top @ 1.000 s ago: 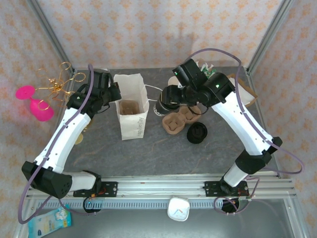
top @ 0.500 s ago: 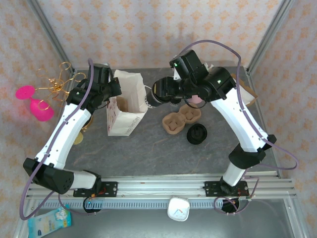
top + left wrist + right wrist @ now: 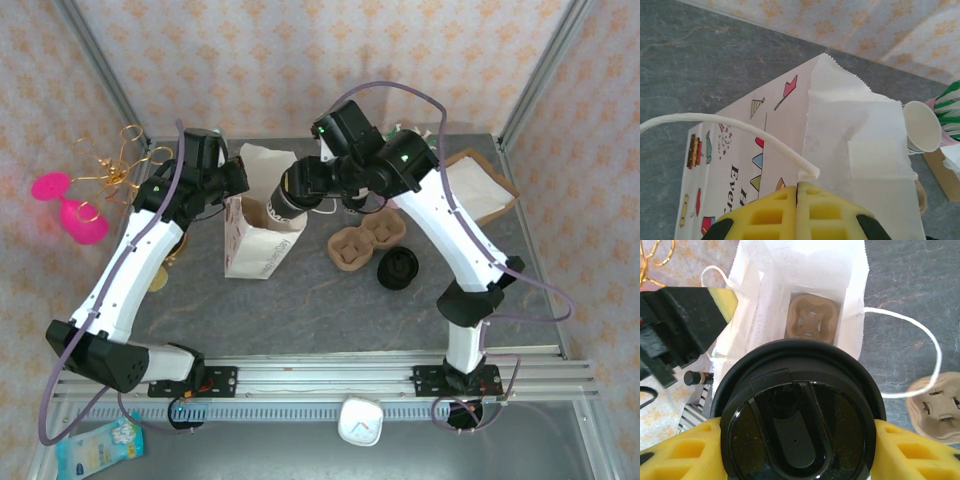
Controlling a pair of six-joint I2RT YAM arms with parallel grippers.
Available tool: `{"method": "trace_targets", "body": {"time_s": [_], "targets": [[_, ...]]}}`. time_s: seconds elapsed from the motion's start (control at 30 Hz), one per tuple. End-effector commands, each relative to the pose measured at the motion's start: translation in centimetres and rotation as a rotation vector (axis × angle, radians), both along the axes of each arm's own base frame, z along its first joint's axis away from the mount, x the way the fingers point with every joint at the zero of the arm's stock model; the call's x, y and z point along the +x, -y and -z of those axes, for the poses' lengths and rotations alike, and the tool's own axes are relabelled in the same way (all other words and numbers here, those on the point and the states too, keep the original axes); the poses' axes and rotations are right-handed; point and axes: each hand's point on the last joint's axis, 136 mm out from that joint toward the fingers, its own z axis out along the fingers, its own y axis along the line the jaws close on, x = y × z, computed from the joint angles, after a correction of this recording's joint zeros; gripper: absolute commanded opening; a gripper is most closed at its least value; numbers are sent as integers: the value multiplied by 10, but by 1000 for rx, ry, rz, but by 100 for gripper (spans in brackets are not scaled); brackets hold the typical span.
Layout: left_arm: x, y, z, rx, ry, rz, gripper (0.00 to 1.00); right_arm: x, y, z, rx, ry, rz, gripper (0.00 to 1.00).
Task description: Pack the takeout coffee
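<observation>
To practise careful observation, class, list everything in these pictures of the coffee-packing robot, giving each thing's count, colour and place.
paper bag: one, white with coloured print, left of centre on the table
coffee cup: one, dark with a black lid, held at the bag's mouth
cup carrier: two, brown; one on the table right of the bag, another inside the bag
loose lid: one, black, beside the carrier on the table
cardboard box: one, brown, far right corner
paper cups: white, stacked, count unclear, beyond the bag
goblet: one, pink, left of the table
wire ornament: one, gold, far left
left pincer: yellow pads, shut on the bag's rim
right pincer: yellow pads, gripping the coffee cup
</observation>
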Motion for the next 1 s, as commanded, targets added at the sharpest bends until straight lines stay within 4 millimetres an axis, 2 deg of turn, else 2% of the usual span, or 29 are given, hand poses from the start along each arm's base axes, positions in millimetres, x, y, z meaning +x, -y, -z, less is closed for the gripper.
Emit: {"method": "trace_targets", "body": {"time_s": [0.0, 0.2, 0.33, 0.6, 0.97], "targets": [[-6, 4, -20, -116, 63, -12, 0, -2, -4, -4, -9, 30, -7, 56], [-12, 26, -16, -315, 71, 19, 0, -6, -8, 11, -45, 3, 0, 55], [-18, 29, -11, -355, 73, -5, 0, -8, -3, 26, -97, -12, 21, 54], [-26, 54, -8, -427, 77, 24, 0, -19, -8, 52, -172, -39, 16, 53], [-43, 60, -7, -591, 96, -19, 0, -29, -9, 83, -258, -74, 13, 52]]}}
